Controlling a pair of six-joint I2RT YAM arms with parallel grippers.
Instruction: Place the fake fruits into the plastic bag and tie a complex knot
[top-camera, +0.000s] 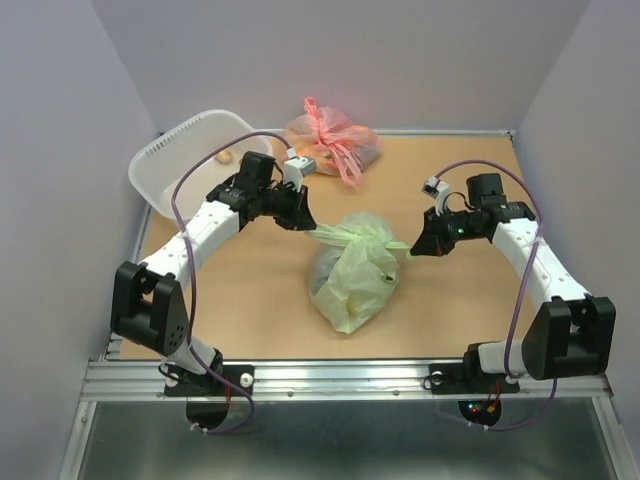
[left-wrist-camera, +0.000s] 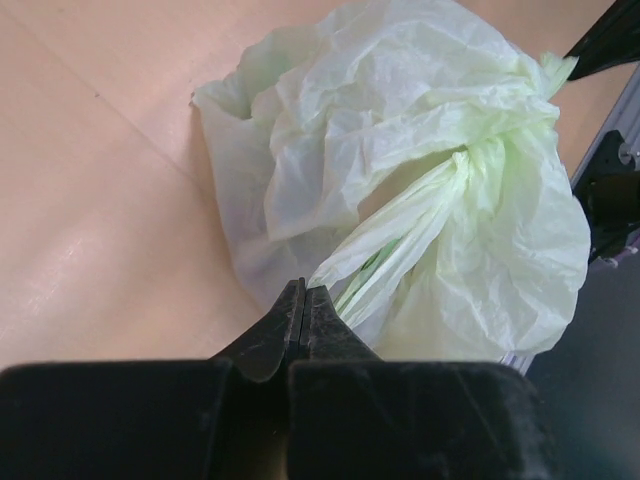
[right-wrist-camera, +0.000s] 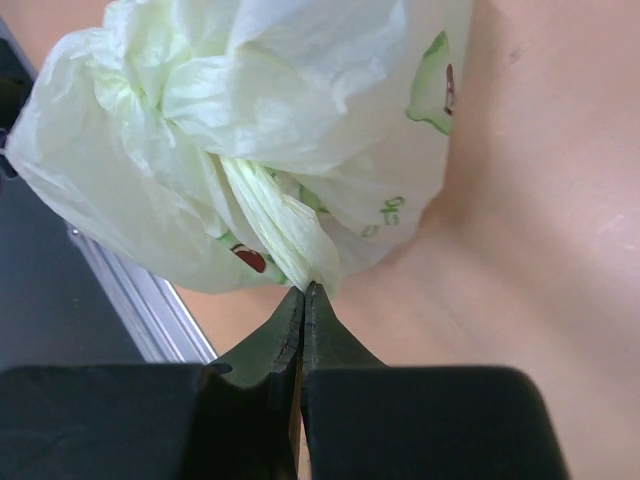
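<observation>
The pale green plastic bag (top-camera: 352, 275) lies mid-table, bulging and closed at its top. Its handle strips are twisted into a knot (top-camera: 362, 236) with ends sticking out left and right. My left gripper (top-camera: 307, 224) is shut on the left handle strip (left-wrist-camera: 400, 235). My right gripper (top-camera: 412, 246) is shut on the right handle strip (right-wrist-camera: 285, 225). Both strips are stretched sideways from the knot. The bag fills both wrist views (left-wrist-camera: 420, 150) (right-wrist-camera: 250, 120). The fake fruits are hidden inside the bag; a dark red patch (right-wrist-camera: 248, 258) is part of the print on the plastic.
A white basket (top-camera: 190, 160) stands at the back left with a small yellowish thing (top-camera: 226, 156) in it. A pink tied bag (top-camera: 332, 137) lies at the back centre. The table's metal front edge (top-camera: 340, 375) runs close below the green bag.
</observation>
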